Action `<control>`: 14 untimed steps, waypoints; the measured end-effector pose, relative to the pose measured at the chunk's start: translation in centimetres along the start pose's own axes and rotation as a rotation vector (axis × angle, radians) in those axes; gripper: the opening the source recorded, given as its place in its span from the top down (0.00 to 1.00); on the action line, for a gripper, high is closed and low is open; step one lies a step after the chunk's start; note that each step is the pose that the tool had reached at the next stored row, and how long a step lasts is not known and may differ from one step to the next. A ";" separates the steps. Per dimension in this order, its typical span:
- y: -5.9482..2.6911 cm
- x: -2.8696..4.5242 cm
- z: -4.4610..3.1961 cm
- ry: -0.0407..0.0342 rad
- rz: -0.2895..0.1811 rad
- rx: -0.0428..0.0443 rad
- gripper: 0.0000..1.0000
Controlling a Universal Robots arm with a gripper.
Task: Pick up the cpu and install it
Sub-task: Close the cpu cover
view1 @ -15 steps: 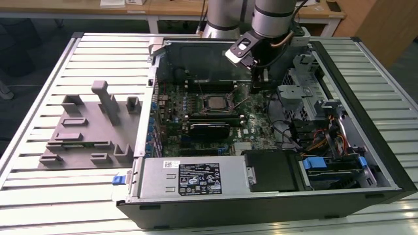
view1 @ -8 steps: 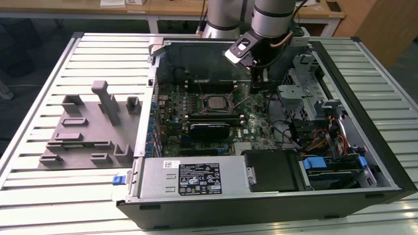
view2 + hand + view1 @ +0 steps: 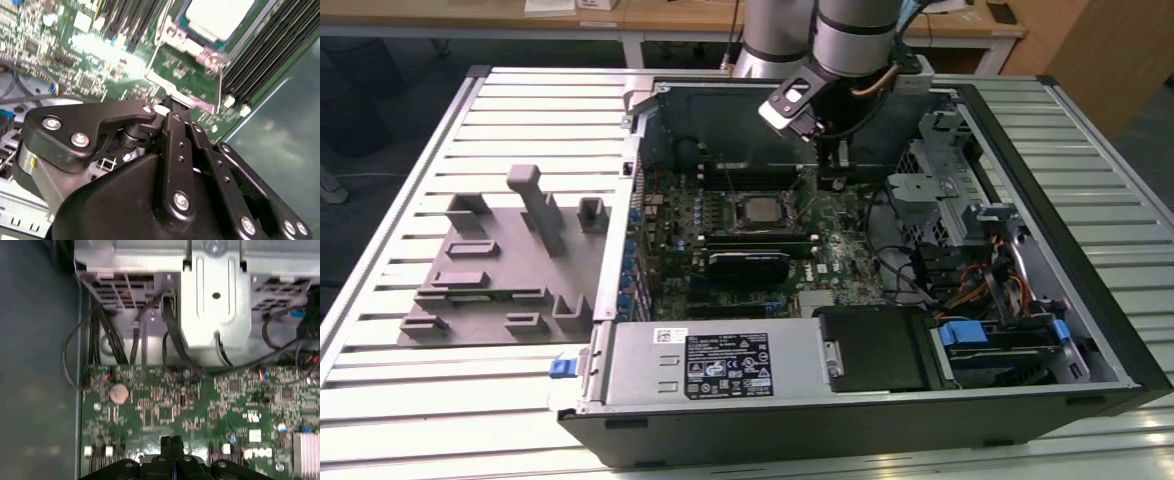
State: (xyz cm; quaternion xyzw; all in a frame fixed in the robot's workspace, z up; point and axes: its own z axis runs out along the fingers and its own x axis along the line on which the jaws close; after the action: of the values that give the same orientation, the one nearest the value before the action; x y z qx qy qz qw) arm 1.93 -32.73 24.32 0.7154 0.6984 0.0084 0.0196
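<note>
Black gripper (image 3: 170, 440): fingers pinched together, holding nothing, tips low over the motherboard (image 3: 165, 405). Beyond: metal socket frame (image 3: 185, 70), cpu (image 3: 220, 15) seated inside. I judge slow, square contact at the frame's edge safest.

The computer case (image 3: 854, 440) lies open on the table (image 3: 400, 400), with the tray (image 3: 494, 270) beside it on the exterior view's left. Inside, the cpu (image 3: 758, 208) sits in the middle of the motherboard (image 3: 674, 290). The power supply (image 3: 707, 365) lies along the near wall. The gripper (image 3: 831, 180) hangs over the board, just beside the cpu on the exterior view's right.
</note>
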 end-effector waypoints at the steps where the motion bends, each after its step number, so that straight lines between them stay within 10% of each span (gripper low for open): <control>1: -0.30 -0.01 -0.01 0.0001 0.000 -0.0004 0.89; 14: -4.75 -0.12 -0.19 0.0001 0.004 -0.0086 0.89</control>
State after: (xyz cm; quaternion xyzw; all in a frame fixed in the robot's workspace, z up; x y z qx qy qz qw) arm -2.83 -32.73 24.32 0.7166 0.6970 0.0115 0.0226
